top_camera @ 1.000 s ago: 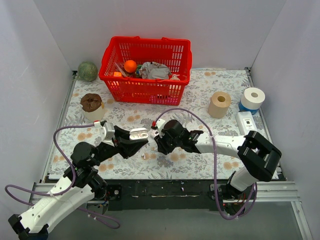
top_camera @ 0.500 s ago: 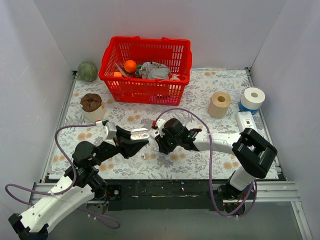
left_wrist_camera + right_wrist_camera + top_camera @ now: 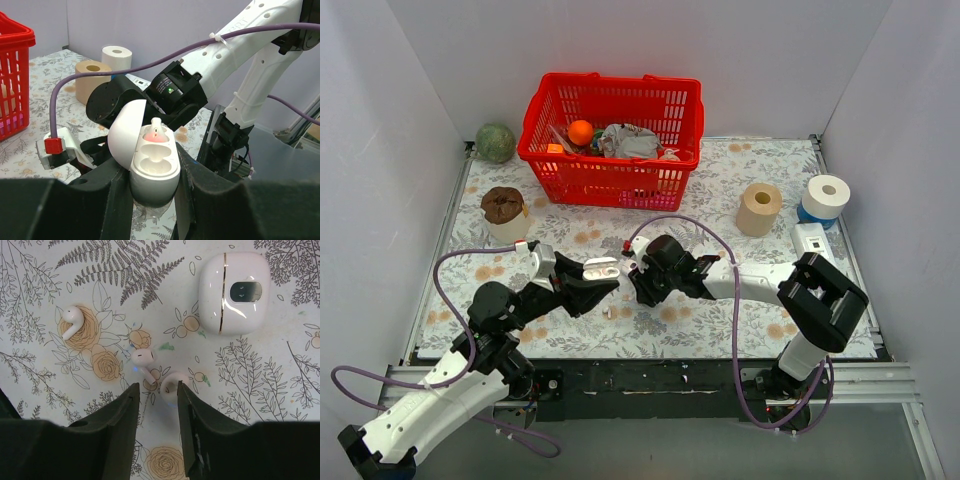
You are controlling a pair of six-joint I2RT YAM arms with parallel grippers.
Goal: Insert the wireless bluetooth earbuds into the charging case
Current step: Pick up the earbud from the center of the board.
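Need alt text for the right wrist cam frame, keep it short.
Seen from above, the right hand hangs open over a floral cloth, with a white ring-shaped thing showing between its dark fingers. Two earbuds lie up and to the left, and a closed white case sits at upper right.

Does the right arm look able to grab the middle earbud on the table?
Probably yes: the right gripper hangs open right by the middle earbud, with nothing covering it, though a white ring-shaped thing lies close beside it.
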